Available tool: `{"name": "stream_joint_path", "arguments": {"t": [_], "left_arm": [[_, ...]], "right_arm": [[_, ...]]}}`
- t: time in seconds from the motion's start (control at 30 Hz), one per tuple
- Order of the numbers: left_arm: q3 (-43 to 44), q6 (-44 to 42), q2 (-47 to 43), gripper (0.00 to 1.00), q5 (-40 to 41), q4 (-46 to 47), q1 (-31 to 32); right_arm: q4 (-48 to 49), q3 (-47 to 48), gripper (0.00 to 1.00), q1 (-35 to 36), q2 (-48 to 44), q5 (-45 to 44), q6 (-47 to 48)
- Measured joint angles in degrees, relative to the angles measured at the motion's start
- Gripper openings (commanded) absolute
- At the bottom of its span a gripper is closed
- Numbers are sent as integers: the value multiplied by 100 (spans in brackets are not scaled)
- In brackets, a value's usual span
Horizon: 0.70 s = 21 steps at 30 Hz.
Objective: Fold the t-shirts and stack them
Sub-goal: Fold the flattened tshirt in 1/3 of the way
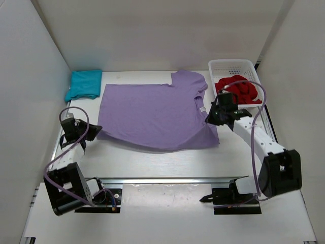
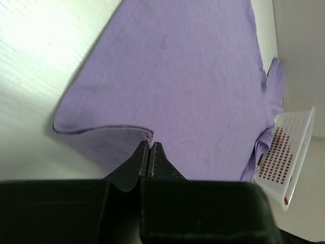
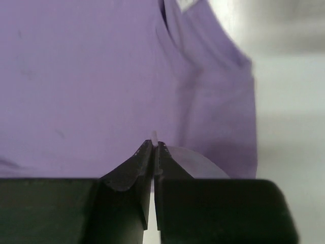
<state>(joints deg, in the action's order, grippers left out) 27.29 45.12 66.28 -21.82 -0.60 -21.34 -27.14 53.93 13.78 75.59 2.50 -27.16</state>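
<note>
My left gripper [image 2: 151, 146] is pressed shut on the near left corner of the lavender t-shirt [image 1: 152, 114], its hem folded up into my tips. My right gripper [image 3: 155, 146] pinches the same shirt's near right edge, below the collar, with a sliver of cloth between the tips. The shirt spreads away from both across the table [image 1: 152, 162]. The teal t-shirt [image 1: 84, 85] lies folded at the far left corner. The red t-shirt [image 1: 237, 89] sits bunched in the white basket [image 1: 231, 64], just beyond my right wrist. Bare table runs along the near side.
</note>
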Motion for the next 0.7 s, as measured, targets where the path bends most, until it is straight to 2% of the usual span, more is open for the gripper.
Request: {"name": "stream_joint_path", "arguments": {"t": [0.2, 0.43, 0.7], "left_arm": [[461, 264, 984, 0, 72, 479, 20], [1163, 365, 1971, 0, 221, 610, 122], [1657, 286, 2752, 0, 328, 546, 181]], "right_arm": [[457, 1095, 0, -136, 1309, -175, 190], [647, 1801, 0, -334, 2205, -243, 332], [682, 3161, 0, -378, 3305, -245, 595]]}}
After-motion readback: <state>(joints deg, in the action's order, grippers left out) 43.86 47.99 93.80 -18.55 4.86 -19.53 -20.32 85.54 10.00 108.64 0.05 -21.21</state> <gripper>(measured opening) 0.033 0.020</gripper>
